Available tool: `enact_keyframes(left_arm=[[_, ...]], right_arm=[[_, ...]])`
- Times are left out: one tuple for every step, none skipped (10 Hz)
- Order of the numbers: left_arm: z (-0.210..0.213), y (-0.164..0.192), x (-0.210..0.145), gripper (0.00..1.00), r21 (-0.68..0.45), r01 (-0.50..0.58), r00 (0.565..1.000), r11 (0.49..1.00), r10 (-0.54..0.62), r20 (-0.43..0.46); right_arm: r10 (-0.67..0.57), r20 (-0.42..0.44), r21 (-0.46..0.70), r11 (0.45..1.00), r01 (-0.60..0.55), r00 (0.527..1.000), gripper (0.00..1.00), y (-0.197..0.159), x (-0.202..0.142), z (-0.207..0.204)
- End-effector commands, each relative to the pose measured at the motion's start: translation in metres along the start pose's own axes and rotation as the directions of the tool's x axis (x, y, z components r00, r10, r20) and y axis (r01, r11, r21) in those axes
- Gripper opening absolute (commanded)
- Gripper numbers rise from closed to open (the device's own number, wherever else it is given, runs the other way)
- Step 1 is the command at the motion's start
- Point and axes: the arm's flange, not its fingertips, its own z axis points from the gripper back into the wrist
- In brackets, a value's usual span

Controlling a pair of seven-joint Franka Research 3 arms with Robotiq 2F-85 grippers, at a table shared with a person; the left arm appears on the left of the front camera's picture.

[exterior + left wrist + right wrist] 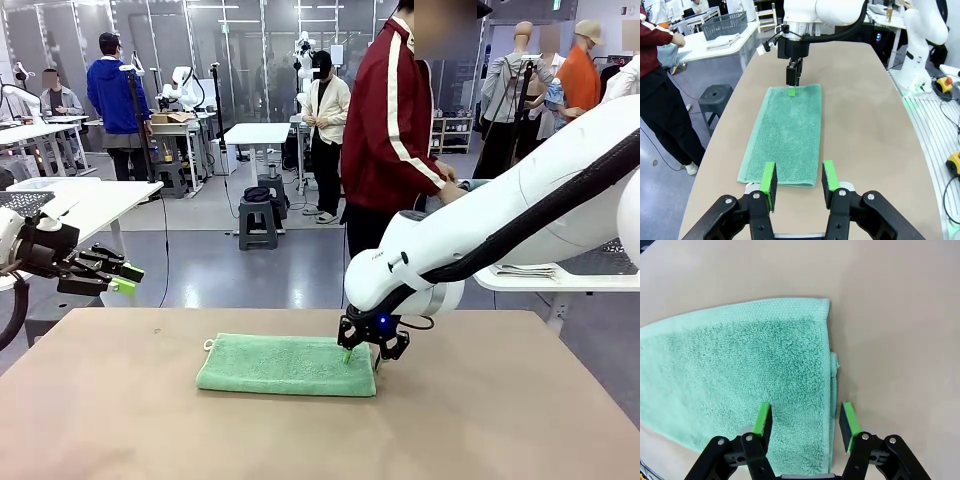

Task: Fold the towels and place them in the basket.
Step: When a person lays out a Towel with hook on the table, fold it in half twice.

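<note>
Towel [287,364] of mint-green terry lies flat as a long strip near the middle of the brown table [500,420], its long axis running from 9 to 3 o'clock as seen from the robot's side. A pale loop sticks out at its 10 o'clock corner.

Out at 9 o'clock from it, well apart and above the table's left end, the left gripper [125,280] hangs in the air. Its own camera shows its green pads [768,181] spread wide with nothing between them, and the near short end of the strip lies below.

At the 3 o'clock end the right gripper [362,350] points down at the cloth. In the right wrist view its fingers [763,421] stand apart, one over the terry and one just past the edge, where a lower layer peeks out. A pad tip sits at the towel's surface; whether it presses cannot be told.

Beyond the table at 12 to 1 o'clock a person [395,130] in a red jacket stands. At 2 o'clock, on a white side table [500,281], sits the dark mesh basket [725,24], well apart from the towel
</note>
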Motion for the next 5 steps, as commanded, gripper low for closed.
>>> enact_keyframes(left_arm=[[0.0008,-0.0023,0.0015,0.48,0.007,-0.002,1.0,1.0,0.001,0.01],[0.0008,-0.0023,0.0015,0.48,0.007,-0.002,1.0,1.0,0.001,0.01],[0.0008,-0.0023,0.0015,0.48,0.007,-0.002,1.0,1.0,0.001,0.01],[0.0008,-0.0023,0.0015,0.48,0.007,-0.002,1.0,1.0,0.001,0.01],[0.0008,-0.0023,0.0015,0.48,0.007,-0.002,1.0,1.0,0.001,0.01]], right_arm=[[-0.031,0.001,-0.024,0.999,0.031,1.0,0.69,0.0082,0.0059,-0.0046],[-0.033,-0.001,-0.025,0.999,0.033,0.999,0.49,0.0082,0.0061,-0.0052],[-0.034,-0.001,-0.025,0.999,0.034,0.999,0.49,0.0081,0.0064,-0.0049],[-0.036,-0.002,-0.028,0.999,0.036,0.999,0.29,0.008,0.0062,-0.0052],[-0.037,-0.003,-0.035,0.999,0.037,0.999,0.44,0.0078,0.0061,-0.0052]])
